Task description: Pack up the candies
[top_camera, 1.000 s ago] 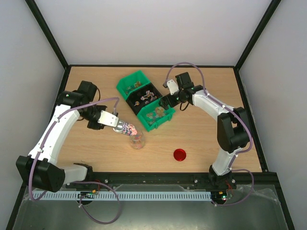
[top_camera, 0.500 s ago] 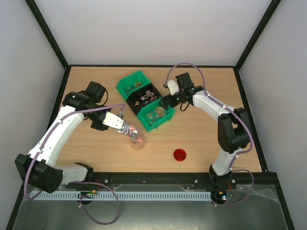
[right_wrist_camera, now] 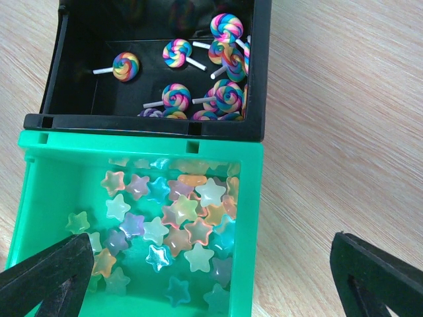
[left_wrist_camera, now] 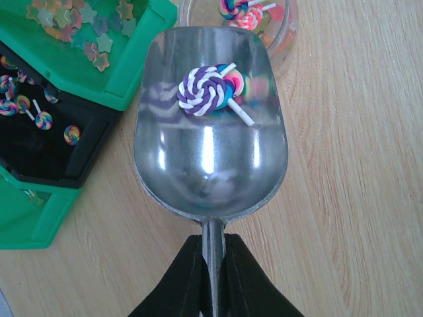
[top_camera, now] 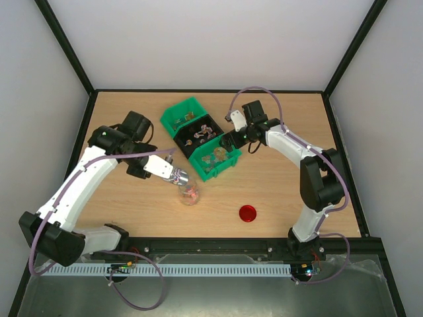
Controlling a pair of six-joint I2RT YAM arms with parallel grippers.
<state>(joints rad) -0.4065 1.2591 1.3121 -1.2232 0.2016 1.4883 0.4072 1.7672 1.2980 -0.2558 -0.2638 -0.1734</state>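
Note:
My left gripper (left_wrist_camera: 213,247) is shut on the handle of a metal scoop (left_wrist_camera: 210,132). One or two swirl lollipop candies (left_wrist_camera: 211,89) lie near the scoop's lip, which reaches over the rim of the small clear jar (left_wrist_camera: 277,33). The jar holds several lollipops. In the top view the scoop (top_camera: 177,176) meets the jar (top_camera: 190,192) at table centre, to the right of my left gripper (top_camera: 165,171). My right gripper (right_wrist_camera: 208,277) is open wide above the green bin's (right_wrist_camera: 254,231) star candies (right_wrist_camera: 178,224), with the black bin's (right_wrist_camera: 145,122) lollipops (right_wrist_camera: 211,66) beyond.
A red round lid (top_camera: 248,213) lies on the wood right of the jar. Three bins stand in a diagonal row: a green one (top_camera: 187,113), a black one (top_camera: 201,134) and a green one (top_camera: 213,162). My right gripper (top_camera: 231,142) hovers at their right side.
My left arm has shifted slightly right and tipped the scoop further over the jar. Fewer candies show in the scoop. The right arm has not moved.

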